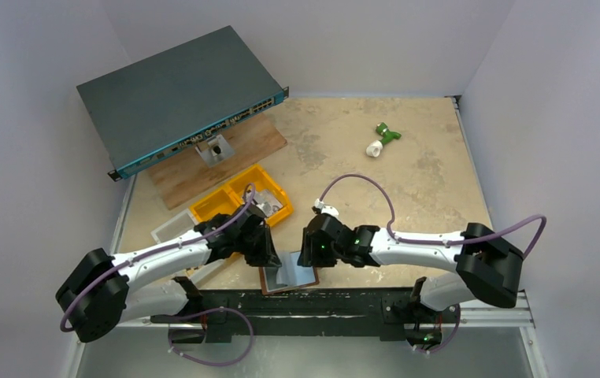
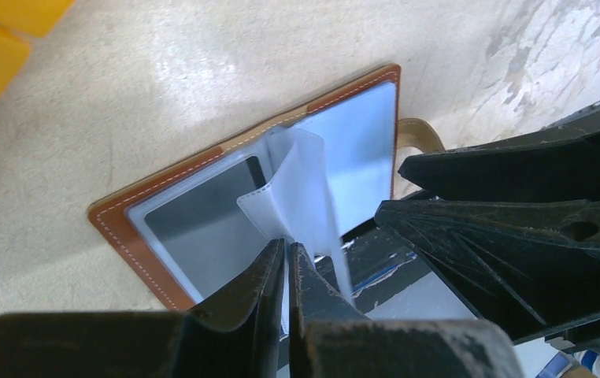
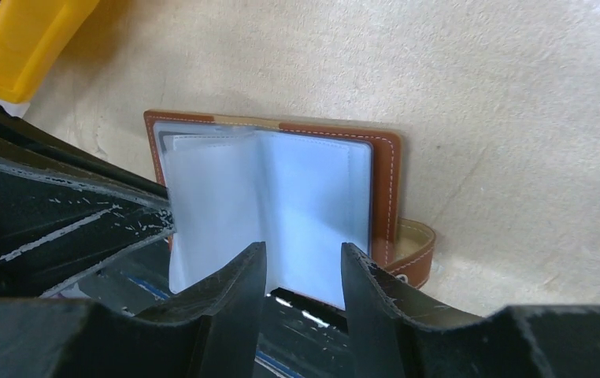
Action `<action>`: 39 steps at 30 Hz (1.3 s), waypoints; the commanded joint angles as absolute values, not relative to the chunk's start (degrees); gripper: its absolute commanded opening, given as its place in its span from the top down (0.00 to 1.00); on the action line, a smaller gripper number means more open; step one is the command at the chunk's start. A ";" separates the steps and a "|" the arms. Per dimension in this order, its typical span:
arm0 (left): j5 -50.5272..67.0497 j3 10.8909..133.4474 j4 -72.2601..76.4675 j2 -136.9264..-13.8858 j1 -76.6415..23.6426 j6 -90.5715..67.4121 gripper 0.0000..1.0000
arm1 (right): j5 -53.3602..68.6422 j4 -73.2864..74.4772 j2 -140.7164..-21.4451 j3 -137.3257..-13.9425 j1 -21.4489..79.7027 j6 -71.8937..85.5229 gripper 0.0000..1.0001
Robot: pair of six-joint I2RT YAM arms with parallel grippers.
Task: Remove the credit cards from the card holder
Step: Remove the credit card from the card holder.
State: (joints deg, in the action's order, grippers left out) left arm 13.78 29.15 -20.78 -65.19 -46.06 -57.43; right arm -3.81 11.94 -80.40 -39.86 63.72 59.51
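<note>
The brown leather card holder (image 1: 287,277) lies open, lining upward, at the near edge of the table (image 1: 407,205), between the two claws; the left gripper (image 2: 287,250) has its fingers pressed together on a pale sleeve leaf (image 2: 301,185), which stands up from the spine; the right gripper (image 3: 303,256) hangs over the holder's right half, jaws spread, nothing between them; whether the grey-blue panels hold credit cards cannot be told; a yellow bin (image 1: 242,197) sits just beyond the left gripper.
</note>
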 commanded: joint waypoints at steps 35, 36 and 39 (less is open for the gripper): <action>16.43 45.27 -18.09 -78.49 -50.02 -53.14 0.48 | -11.76 22.42 -69.77 -41.33 63.72 61.26 0.61; 15.72 45.35 -18.97 -77.21 -50.01 -52.91 0.48 | -11.70 22.41 -69.97 -41.51 63.72 61.26 0.61; 12.80 45.61 -22.91 -73.38 -49.93 -52.22 0.44 | -12.04 22.98 -70.69 -42.42 63.72 61.02 0.61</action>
State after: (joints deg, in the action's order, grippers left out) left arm 16.03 42.65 -19.14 -79.35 -49.67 -54.17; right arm -9.98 22.59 -70.78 -40.27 63.72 60.45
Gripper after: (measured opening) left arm 0.536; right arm 0.387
